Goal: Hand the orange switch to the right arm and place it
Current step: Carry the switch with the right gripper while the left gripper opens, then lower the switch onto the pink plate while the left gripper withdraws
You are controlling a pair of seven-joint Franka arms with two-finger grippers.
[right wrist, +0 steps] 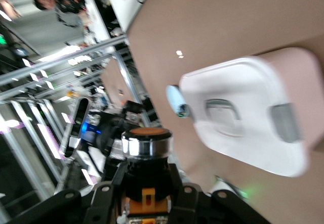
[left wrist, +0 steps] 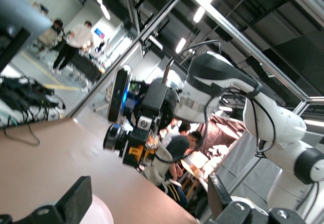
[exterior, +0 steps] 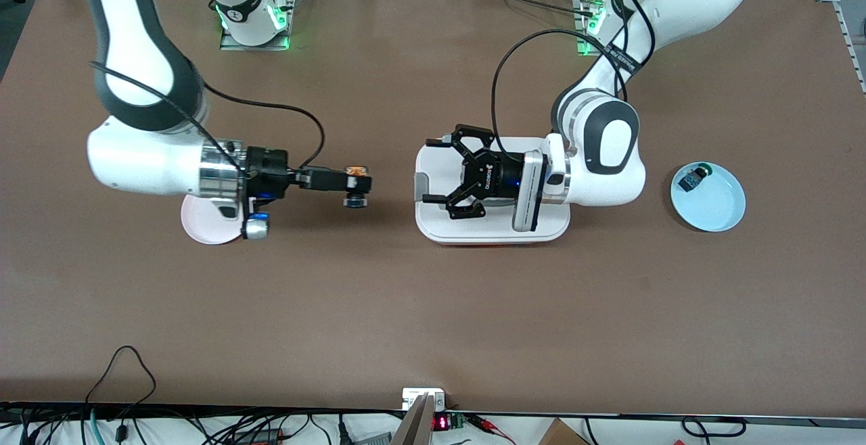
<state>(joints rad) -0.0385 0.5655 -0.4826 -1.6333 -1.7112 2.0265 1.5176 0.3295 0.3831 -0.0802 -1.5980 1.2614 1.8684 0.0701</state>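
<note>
Front view showed the right gripper [exterior: 356,186] clamped on the orange switch [exterior: 354,173], held in the air over bare table beside the pink plate [exterior: 203,227], presumably its drop spot. Over the white lidded box [exterior: 490,228], the left gripper [exterior: 433,169] hung with fingers spread, apparently having let go.

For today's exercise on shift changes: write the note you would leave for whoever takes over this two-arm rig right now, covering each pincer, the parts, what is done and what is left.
Right pincer: shut on the switch, in the air over bare table between the pink plate and the white tray.
Left pincer: open, holding nothing, over the tray.
Blue plate, toward the left arm's end: carries a small blue-and-green part.
Done: the switch is with the right arm.
Left: set the switch down, probably on the pink plate under the right arm, and release.
</note>
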